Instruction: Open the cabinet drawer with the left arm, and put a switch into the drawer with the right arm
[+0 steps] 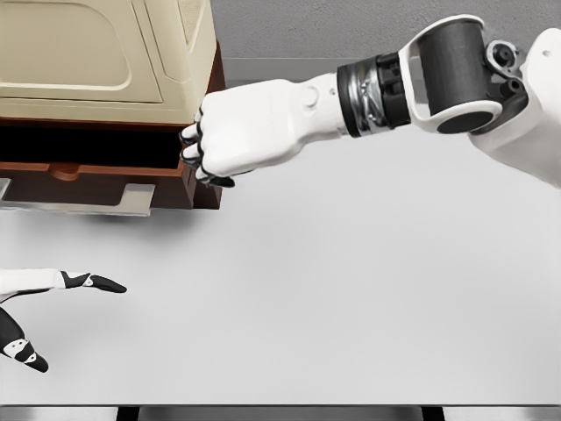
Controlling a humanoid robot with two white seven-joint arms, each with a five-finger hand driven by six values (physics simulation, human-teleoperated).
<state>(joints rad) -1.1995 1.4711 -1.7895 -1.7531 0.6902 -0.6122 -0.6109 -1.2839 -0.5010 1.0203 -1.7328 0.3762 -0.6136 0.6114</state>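
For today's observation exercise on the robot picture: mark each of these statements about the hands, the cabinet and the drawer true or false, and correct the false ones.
1. The right hand is by the cabinet's front right corner. True.
2. The drawer is pushed fully shut. False: it stands pulled out, with a dark gap above its brown front.
3. The left hand grips the drawer's handle. False: it is low at the picture's left edge over the table, fingers spread, holding nothing.
4. The right hand's fingers are curled. True.
5. A switch lies in plain view on the table. False: none shows there.
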